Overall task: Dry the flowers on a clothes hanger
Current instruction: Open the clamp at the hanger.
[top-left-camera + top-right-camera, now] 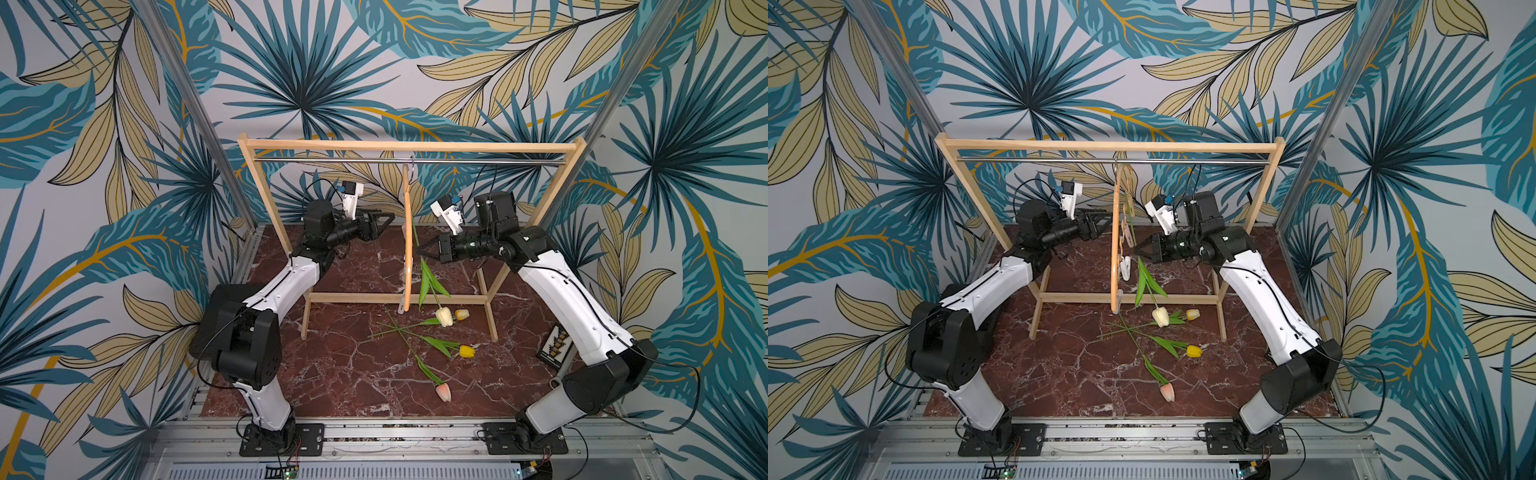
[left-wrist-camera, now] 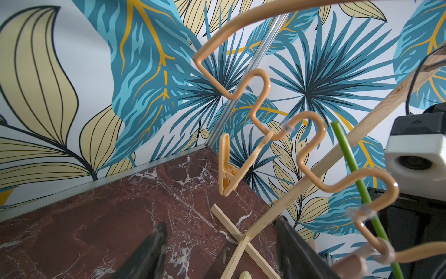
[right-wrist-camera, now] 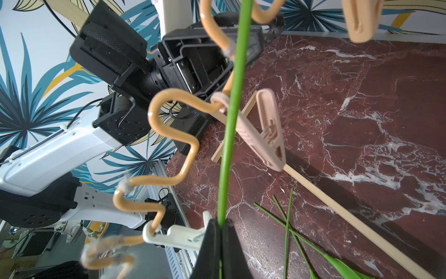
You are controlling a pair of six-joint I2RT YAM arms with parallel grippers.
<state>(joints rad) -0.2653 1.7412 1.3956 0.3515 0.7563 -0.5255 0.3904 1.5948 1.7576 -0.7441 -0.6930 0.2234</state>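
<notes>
The clothes hanger (image 1: 408, 232) hangs edge-on from the rack's metal rod, and its wavy bar (image 3: 173, 135) carries clothespins. My right gripper (image 3: 221, 223) is shut on the green stem (image 3: 231, 108) of the cream-white tulip (image 1: 444, 316), whose head hangs low. The stem runs up beside a pink clothespin (image 3: 263, 130), and that pin's tips are closed on nothing. A white clothespin (image 3: 178, 235) sits close to my right fingers. My left gripper (image 2: 220, 223) is open and empty on the hanger's other side. Yellow-orange (image 1: 462, 314), yellow (image 1: 467, 352) and pink (image 1: 444, 392) tulips lie on the table.
The large wooden rack frame (image 1: 411, 145) spans the back of the red marble table (image 1: 332, 374), with its floor bar (image 1: 374, 297) and feet under both grippers. A small patterned box (image 1: 555, 347) lies near the right arm. Patterned walls close in on three sides.
</notes>
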